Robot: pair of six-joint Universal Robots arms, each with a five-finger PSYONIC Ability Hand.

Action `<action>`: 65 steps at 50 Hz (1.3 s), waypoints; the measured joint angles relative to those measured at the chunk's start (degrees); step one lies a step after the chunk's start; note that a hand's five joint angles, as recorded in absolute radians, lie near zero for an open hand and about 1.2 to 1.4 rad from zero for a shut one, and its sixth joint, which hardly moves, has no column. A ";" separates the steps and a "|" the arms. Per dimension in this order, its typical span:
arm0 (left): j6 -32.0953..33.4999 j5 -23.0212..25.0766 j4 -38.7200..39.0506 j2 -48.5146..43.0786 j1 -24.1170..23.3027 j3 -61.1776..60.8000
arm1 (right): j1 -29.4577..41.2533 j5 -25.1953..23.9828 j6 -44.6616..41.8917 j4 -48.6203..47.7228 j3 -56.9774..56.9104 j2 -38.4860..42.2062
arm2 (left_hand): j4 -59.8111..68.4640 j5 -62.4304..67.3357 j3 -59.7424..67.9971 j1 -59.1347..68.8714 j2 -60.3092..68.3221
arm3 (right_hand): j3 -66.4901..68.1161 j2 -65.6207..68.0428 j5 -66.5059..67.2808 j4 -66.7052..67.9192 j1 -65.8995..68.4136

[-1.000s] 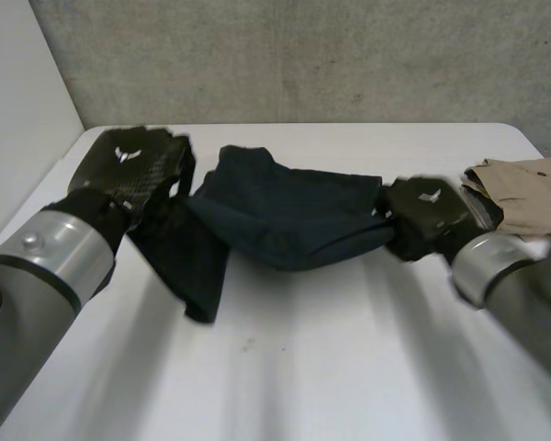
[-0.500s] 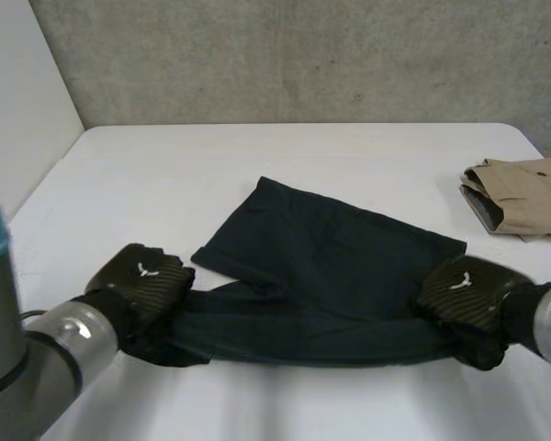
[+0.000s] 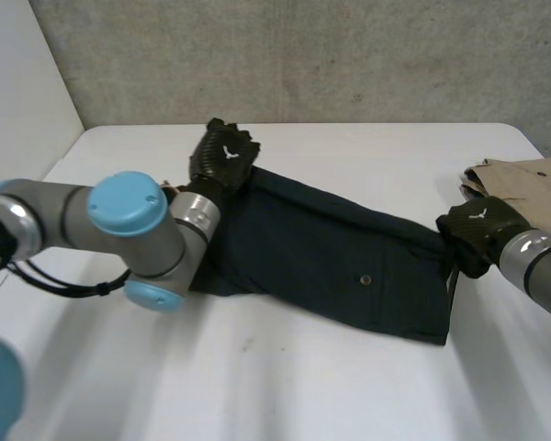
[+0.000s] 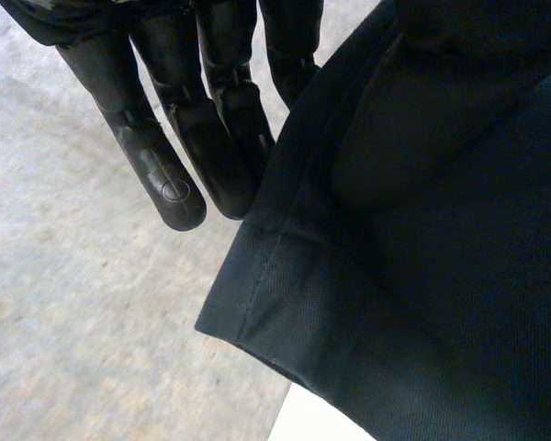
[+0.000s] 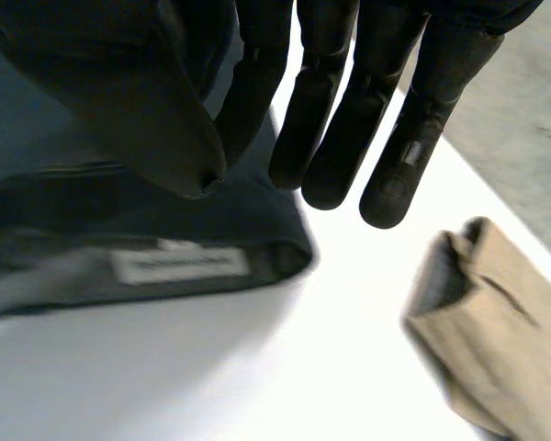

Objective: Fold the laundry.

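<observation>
Navy shorts (image 3: 349, 257) lay slantwise mid-worktop (image 3: 285, 386). The left hand (image 3: 222, 156) pinched their 10 o'clock hem corner and the right hand (image 3: 477, 230) their 3 o'clock waistband, fingers (image 4: 165, 175) straight against thumbs. The right wrist view revealed a white label (image 5: 179, 265). A folded tan garment (image 3: 523, 193) sat at 2 o'clock.

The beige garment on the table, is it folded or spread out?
Folded. The beige garment lies as a compact bundle, apart from the dark garment, and the right wrist view shows doubled layers at its edge.
</observation>
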 measured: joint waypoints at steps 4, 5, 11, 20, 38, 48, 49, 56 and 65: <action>-0.21 2.97 0.92 -6.90 -0.78 6.29 | 0.07 4.41 -0.51 -4.62 -1.62 3.64 | 0.00 0.07 0.00 0.00 0.03 | 0.00 0.00 0.10 0.00 0.00; -0.26 3.43 1.20 -8.21 -0.96 7.45 | 0.08 5.22 -0.62 -5.32 -1.97 4.50 | 0.00 0.07 0.00 0.00 0.03 | 0.00 0.00 0.07 0.00 0.00; -0.44 4.43 4.53 -12.39 -1.44 11.11 | 0.04 6.50 -0.79 -6.47 -2.70 6.52 | 0.00 0.07 0.00 0.00 0.03 | 0.00 0.00 0.06 0.00 0.00; -0.54 5.76 10.63 -13.77 -1.66 11.58 | -0.58 6.14 3.73 -7.02 -3.61 8.14 | 0.00 0.07 0.00 0.00 0.03 | -27.00 -27.03 -25.19 -27.14 -24.93; -1.87 5.85 14.81 0.50 -1.98 -2.60 | -4.51 -15.90 37.26 12.57 -27.84 19.67 | 0.00 0.07 0.00 0.00 0.04 | -50.20 -49.32 -49.69 -50.61 -41.26; -2.10 5.78 15.44 0.56 -1.98 -1.99 | -3.75 -11.64 36.90 13.49 -33.01 26.74 | 0.00 0.07 0.00 0.00 0.04 | -1.71 -0.50 -3.14 -1.52 -1.63; -2.10 5.80 15.43 0.42 -1.98 -1.87 | -3.77 -11.25 36.89 13.35 -32.94 26.65 | 0.00 0.07 0.01 0.00 0.04 | -1.23 0.00 -2.80 -0.81 -1.54; -2.08 6.12 15.06 -4.22 -1.97 2.68 | -4.22 -5.06 35.02 8.76 -28.94 22.10 | 0.00 0.07 0.01 0.00 0.04 | -0.98 0.05 -2.77 -0.01 -1.52; -2.15 6.38 14.36 -11.03 -2.03 9.71 | -3.90 -1.56 29.04 3.23 -21.90 18.76 | 0.00 0.07 0.01 0.00 0.04 | -0.49 0.05 -2.77 -0.01 -1.52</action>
